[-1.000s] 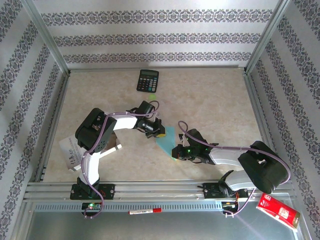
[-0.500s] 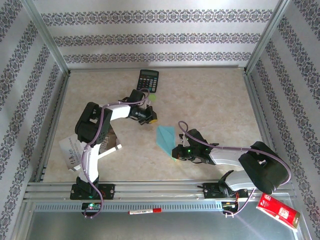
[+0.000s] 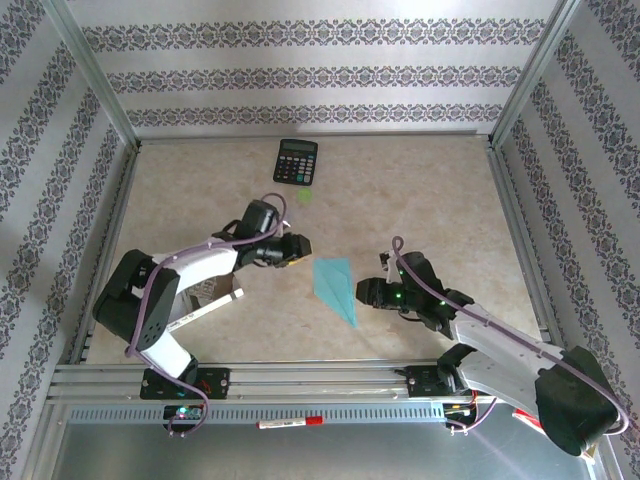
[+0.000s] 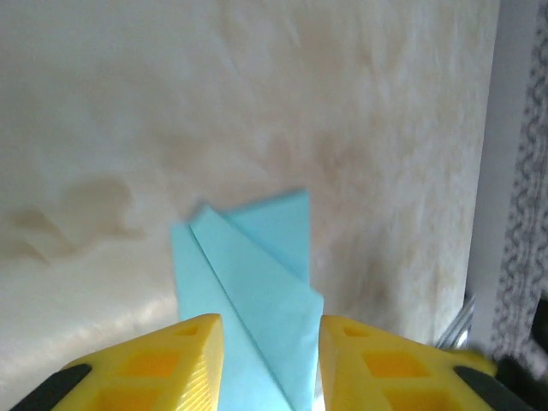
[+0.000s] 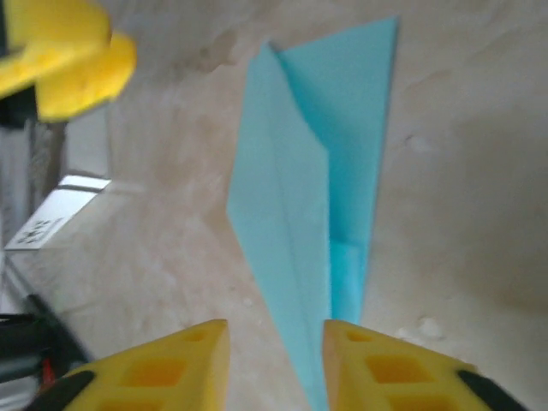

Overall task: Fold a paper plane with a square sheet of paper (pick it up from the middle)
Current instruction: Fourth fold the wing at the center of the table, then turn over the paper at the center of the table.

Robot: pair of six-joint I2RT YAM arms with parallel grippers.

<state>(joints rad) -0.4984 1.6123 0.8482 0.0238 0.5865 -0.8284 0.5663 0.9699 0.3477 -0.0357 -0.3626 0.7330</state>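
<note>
1. Paper plane point(image 3: 335, 288) lies flat on the table point(image 3: 440, 200), between both grippers, touching neither.
2. Left gripper point(image 3: 300, 247) and right gripper point(image 3: 364, 292): jaws parted, holding nothing.
3. Calculator point(image 3: 296, 160) sits well apart, at the far edge.

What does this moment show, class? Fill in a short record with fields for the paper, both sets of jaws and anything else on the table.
paper: paper plane, light cyan, folded to a slim dart, lying flat on the table
left jaws: open, empty, just left of the plane's wide end
right jaws: open, empty, just right of the plane
calculator: black, near the far edge, apart from the plane
booklet: partly hidden by the left arm
task state: plane still being folded, held by neither arm
</note>
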